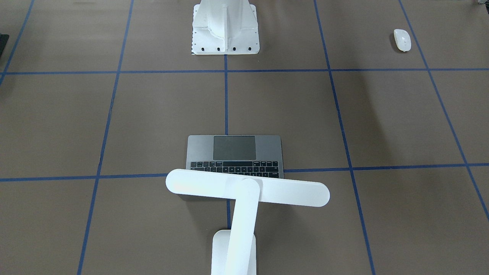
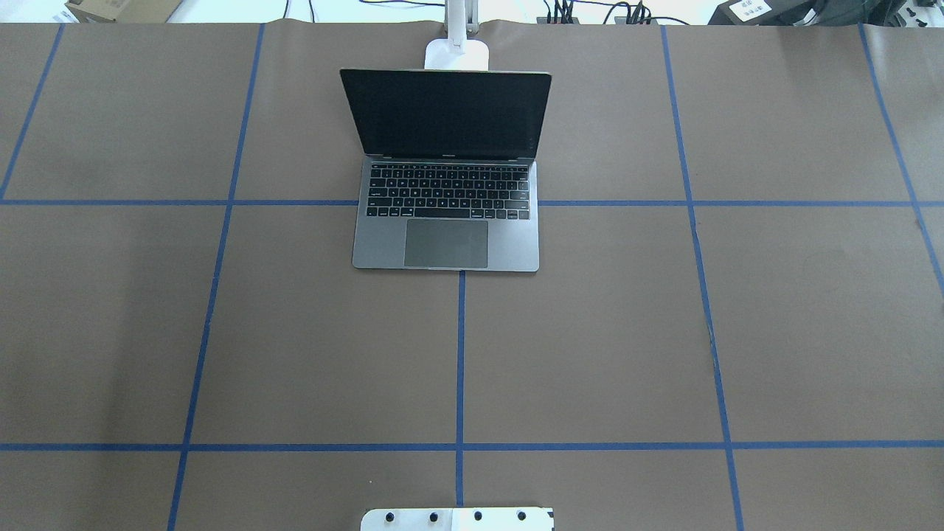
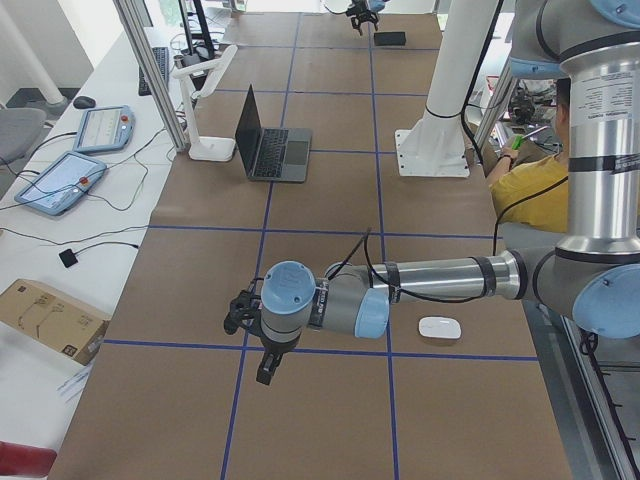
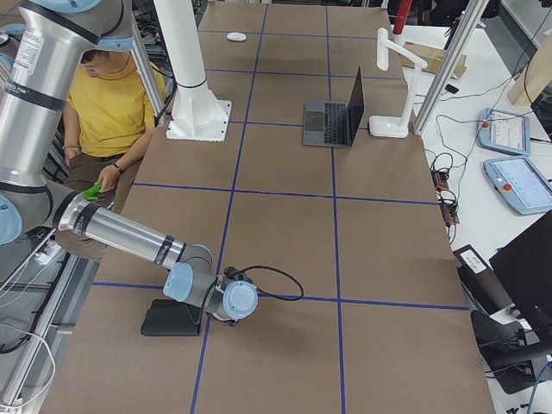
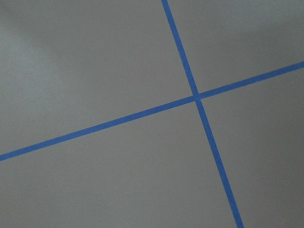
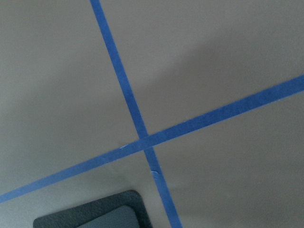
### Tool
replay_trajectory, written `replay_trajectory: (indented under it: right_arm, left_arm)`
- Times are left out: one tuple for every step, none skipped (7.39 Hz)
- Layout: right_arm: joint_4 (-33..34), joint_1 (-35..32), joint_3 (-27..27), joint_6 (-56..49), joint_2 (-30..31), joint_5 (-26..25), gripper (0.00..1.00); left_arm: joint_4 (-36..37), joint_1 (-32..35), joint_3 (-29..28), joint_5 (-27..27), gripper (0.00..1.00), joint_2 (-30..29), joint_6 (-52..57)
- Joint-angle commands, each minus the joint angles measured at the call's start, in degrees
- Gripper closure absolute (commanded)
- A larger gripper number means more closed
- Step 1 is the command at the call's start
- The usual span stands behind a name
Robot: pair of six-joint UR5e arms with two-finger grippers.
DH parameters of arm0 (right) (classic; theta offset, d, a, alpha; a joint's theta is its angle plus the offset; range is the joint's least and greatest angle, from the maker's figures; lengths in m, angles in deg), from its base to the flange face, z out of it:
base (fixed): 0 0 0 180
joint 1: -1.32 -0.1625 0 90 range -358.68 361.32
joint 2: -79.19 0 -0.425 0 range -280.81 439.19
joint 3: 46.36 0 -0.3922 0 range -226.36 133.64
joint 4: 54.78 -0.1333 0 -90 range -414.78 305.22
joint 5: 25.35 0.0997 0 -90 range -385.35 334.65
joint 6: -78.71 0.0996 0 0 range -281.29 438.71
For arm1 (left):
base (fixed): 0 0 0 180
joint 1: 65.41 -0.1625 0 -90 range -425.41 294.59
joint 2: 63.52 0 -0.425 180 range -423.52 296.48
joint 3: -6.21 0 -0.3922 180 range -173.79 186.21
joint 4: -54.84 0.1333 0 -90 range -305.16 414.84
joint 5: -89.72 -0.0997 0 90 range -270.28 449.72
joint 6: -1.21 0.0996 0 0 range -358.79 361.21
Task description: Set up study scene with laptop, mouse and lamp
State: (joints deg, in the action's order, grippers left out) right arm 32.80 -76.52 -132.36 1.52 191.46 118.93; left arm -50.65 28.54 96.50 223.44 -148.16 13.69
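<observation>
I see the mouse (image 3: 439,328) near the left gripper (image 3: 266,372), toward the robot. I cannot tell the left gripper's opening; the right one is open. The right gripper (image 3: 360,14) hangs by a black mouse pad (image 4: 171,317). The laptop (image 2: 446,214) stands open before the lamp (image 1: 244,189), on brown paper (image 2: 590,332) gridded with blue tape.

The laptop (image 2: 446,236) is set on the table (image 2: 627,332), the lamp (image 1: 244,206) just behind it, the mouse (image 1: 402,39) well apart leftward.

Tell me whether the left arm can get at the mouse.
Probably yes: the mouse lies alone on the bare table, close by the left arm, with nothing covering it.
</observation>
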Motion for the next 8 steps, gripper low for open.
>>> replay_trajectory:
  right_arm:
    - [-3.1,0.1,0.0,-0.2,2.8,-0.5,0.04]
    - [-3.1,0.2,0.3,-0.2,3.6,-0.5,0.04]
    - [-3.4,0.2,0.3,-0.3,4.4,-0.7,0.05]
    - [-3.6,0.4,0.5,-0.3,5.1,-0.8,0.07]
    - [-5.3,2.4,2.2,-0.5,4.7,-1.0,0.08]
    - [-7.4,3.1,4.3,-0.5,4.4,-1.5,0.08]
    - [-7.5,3.6,4.7,-0.4,4.0,-1.5,0.09]
    - [-7.5,3.5,4.7,-0.4,4.0,-1.5,0.14]
  left_arm:
    - [-0.1,0.0,0.3,0.0,0.0,0.5,0.0]
    - [-0.1,0.0,1.0,0.0,0.0,1.0,0.0]
    - [-0.2,0.0,1.0,0.0,0.0,1.0,0.0]
    - [-0.4,0.0,1.0,0.0,0.0,1.1,0.0]
    - [-0.4,0.0,1.0,0.0,0.0,1.3,0.0]
    - [-0.4,0.0,1.0,0.0,0.0,1.5,0.0]
    - [-1.0,0.0,1.0,0.0,0.0,1.8,0.0]
    - [-1.6,0.0,1.0,0.0,0.0,2.4,0.0]
